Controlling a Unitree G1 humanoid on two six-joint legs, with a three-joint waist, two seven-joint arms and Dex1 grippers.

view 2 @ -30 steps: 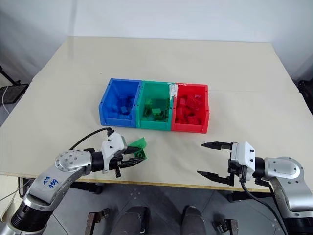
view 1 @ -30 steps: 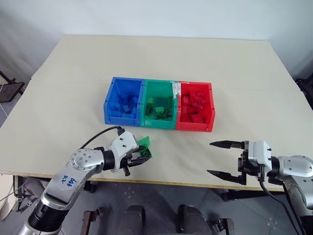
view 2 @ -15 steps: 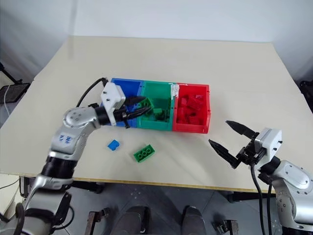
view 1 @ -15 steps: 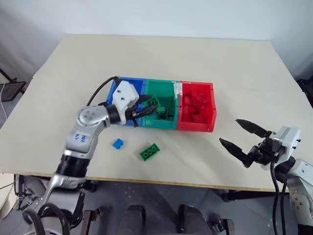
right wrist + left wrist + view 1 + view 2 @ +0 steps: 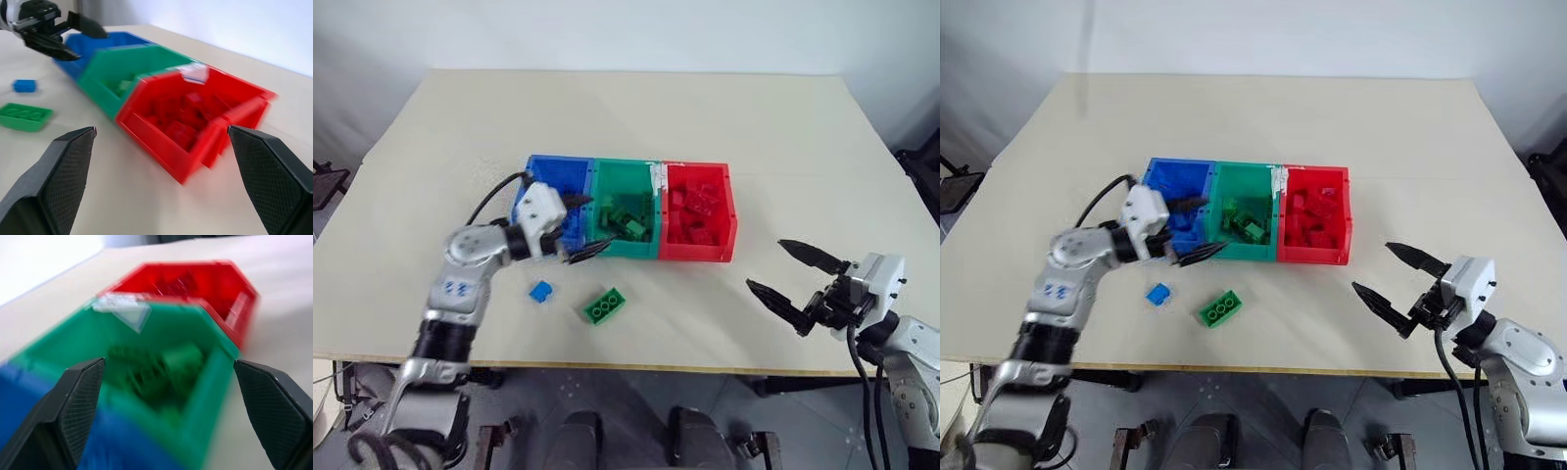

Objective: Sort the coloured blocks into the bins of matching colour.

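The joined bins stand mid-table: blue bin [image 5: 558, 161], green bin [image 5: 626, 247] and red bin [image 5: 697, 251], each with several blocks of its own colour inside. My left gripper [image 5: 584, 226] hovers open and empty at the front of the bins, where blue meets green. In the left wrist view, green blocks [image 5: 181, 363] lie in the green bin just ahead. A blue block [image 5: 540, 292] and a flat green block [image 5: 605, 305] lie on the table in front of the bins. My right gripper [image 5: 766, 264] is open and empty, right of the red bin.
The beige table [image 5: 636, 108] has free room behind the bins and on both sides. Its front edge [image 5: 636, 364] runs close below the loose blocks. The left arm's black cable [image 5: 494, 191] loops beside the blue bin.
My left gripper has travelled from the table's front edge up to the bins and has opened; the green block it held is gone from its fingers. The right gripper has tilted upward.
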